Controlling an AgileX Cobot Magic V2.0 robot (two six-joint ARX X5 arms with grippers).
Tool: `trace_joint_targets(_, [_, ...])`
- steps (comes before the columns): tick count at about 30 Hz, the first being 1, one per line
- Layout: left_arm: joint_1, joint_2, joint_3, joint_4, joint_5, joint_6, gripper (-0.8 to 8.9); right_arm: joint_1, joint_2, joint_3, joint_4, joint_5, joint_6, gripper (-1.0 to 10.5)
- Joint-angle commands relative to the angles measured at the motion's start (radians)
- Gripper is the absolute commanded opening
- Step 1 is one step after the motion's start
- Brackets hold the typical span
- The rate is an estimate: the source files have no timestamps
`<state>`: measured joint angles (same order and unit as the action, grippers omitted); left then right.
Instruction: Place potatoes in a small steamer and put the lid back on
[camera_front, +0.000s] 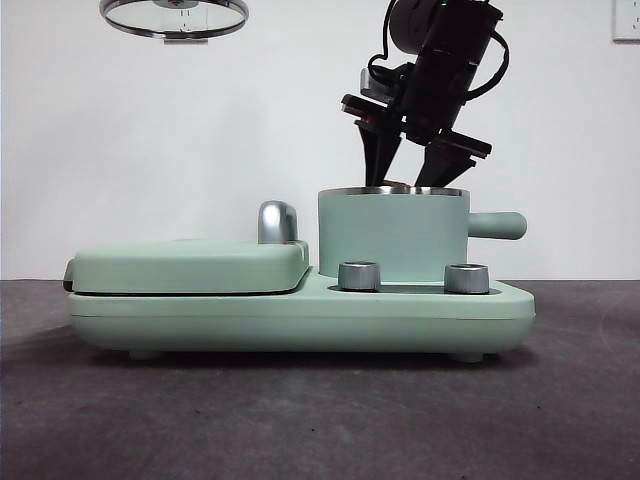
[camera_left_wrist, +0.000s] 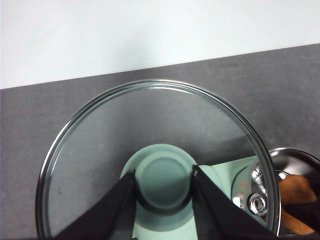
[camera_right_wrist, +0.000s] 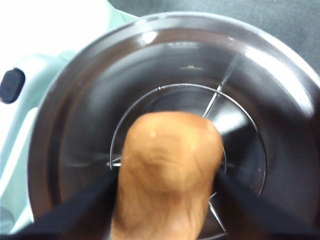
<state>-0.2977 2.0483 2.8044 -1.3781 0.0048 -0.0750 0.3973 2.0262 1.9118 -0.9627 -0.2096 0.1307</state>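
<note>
My right gripper (camera_front: 398, 178) reaches down into the mouth of the mint-green small steamer (camera_front: 393, 238), which stands on the right of the cooker base. In the right wrist view this gripper (camera_right_wrist: 166, 176) is opening around the orange-brown potato (camera_right_wrist: 169, 155), which is on end over the steel inside (camera_right_wrist: 75, 125) and a wire rack. My left gripper (camera_left_wrist: 163, 173) is shut on the lid's mint-green knob (camera_left_wrist: 164, 182) and holds the glass lid (camera_left_wrist: 125, 125) high up. In the front view the lid (camera_front: 175, 18) is at the top left. The steamer (camera_left_wrist: 295, 162) and the potato (camera_left_wrist: 296, 196) also show in the left wrist view.
The flat mint-green griddle cover (camera_front: 190, 266) with a steel handle (camera_front: 275, 222) takes up the left of the cooker base (camera_front: 300, 312). Two steel knobs (camera_front: 360, 276) (camera_front: 466, 278) stand in front of the steamer. Its stubby handle (camera_front: 497, 225) points right.
</note>
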Motion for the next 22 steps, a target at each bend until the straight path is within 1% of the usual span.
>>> trace_joint_targets(1, [-0.013,0.002,0.035,0.031,0.003,-0.008,0.05,-0.002,0.019,0.033,-0.002,0.000,-0.007,4.0])
trace_joint_targets(4, [-0.025,0.002,0.035,0.030,0.003,-0.008,0.05,-0.010,0.009,0.074,-0.054,0.000,0.000,4.0])
trace_joint_targets(8, [-0.042,0.002,0.035,0.025,0.004,-0.008,0.05,-0.018,-0.023,0.162,-0.173,0.002,-0.008,4.0])
trace_joint_targets(12, [-0.064,0.002,0.033,0.015,0.004,-0.008,0.05,-0.022,-0.109,0.200,-0.230,0.005,-0.012,4.0])
trace_joint_targets(15, [-0.081,0.002,0.033,0.011,0.004,-0.008,0.05,-0.022,-0.208,0.200,-0.249,0.038,-0.017,4.0])
trace_joint_targets(18, [-0.101,0.002,0.033,0.011,0.004,-0.008,0.05,-0.022,-0.309,0.199,-0.290,0.088,-0.023,4.0])
trace_joint_targets(22, [-0.127,0.003,0.033,0.012,0.004,-0.008,0.05,-0.022,-0.454,0.196,-0.359,0.138,-0.047,4.0])
